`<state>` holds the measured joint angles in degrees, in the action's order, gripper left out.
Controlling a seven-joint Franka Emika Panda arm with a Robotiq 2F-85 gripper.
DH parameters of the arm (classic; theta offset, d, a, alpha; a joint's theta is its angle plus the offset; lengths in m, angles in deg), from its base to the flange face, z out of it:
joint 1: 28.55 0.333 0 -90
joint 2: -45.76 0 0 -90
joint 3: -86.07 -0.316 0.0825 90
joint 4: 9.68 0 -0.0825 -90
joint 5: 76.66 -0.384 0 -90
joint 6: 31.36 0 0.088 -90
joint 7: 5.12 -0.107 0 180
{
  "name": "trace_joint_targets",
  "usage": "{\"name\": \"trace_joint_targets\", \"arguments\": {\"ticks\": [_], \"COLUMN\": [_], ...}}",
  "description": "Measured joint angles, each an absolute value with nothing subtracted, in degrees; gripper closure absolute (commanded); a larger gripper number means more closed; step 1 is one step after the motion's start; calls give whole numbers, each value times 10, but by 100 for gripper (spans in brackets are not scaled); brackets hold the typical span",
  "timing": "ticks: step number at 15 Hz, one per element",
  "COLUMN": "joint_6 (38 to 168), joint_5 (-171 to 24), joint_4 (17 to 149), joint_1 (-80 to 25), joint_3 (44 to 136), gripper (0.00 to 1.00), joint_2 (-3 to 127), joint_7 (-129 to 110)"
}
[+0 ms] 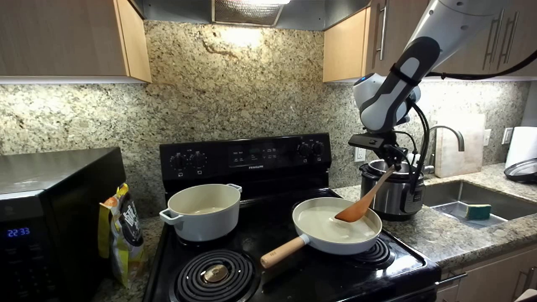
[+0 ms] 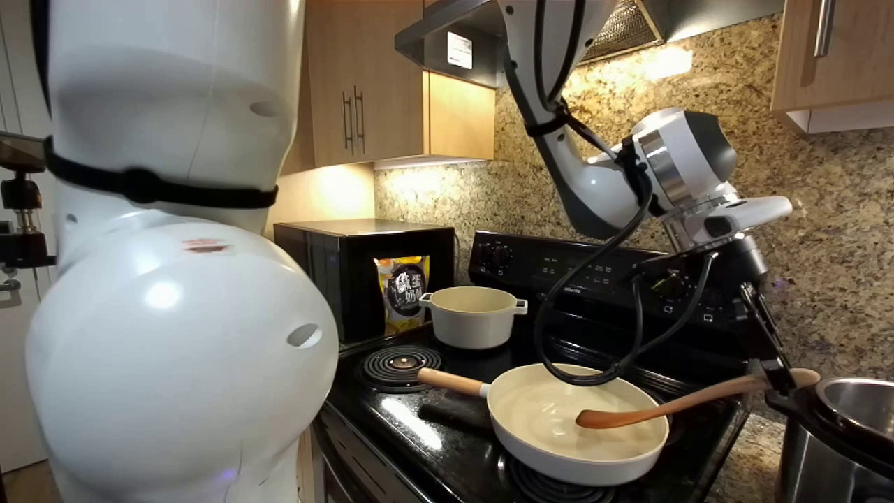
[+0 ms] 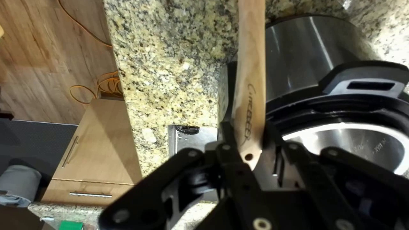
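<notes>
My gripper [image 3: 248,131] is shut on the handle end of a wooden spatula [image 3: 250,80], the fingers at either side of it near the hanging hole. In both exterior views the spatula [image 1: 356,209] slants down from the gripper [image 1: 394,165], its darker blade inside a cream frying pan [image 1: 335,247]. Whether the blade touches the pan floor I cannot tell. The pan [image 2: 559,461] sits on a right-hand burner, its wooden handle [image 1: 284,251] pointing toward the stove's middle. A steel and black electric cooker [image 1: 388,203] without a lid stands right by the gripper, its inner pot partly visible.
A cream two-handled pot [image 1: 209,226] occupies the rear left burner, with a bare coil burner [image 1: 193,272] in front. A snack bag [image 2: 406,293] leans by the microwave [image 2: 398,244]. Beyond the cooker lies the sink [image 1: 444,195] holding a sponge [image 1: 478,212]. Arm cables [image 2: 543,328] loop above the pan.
</notes>
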<state>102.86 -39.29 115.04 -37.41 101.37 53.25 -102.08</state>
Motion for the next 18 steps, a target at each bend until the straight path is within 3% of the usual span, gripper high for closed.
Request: {"name": "trace_joint_targets", "arguments": {"ticks": [18], "joint_6": [966], "joint_5": [-393], "joint_4": [1028], "joint_1": [-313], "joint_3": [971], "gripper": [89], "joint_2": [633], "joint_7": [-1021]}}
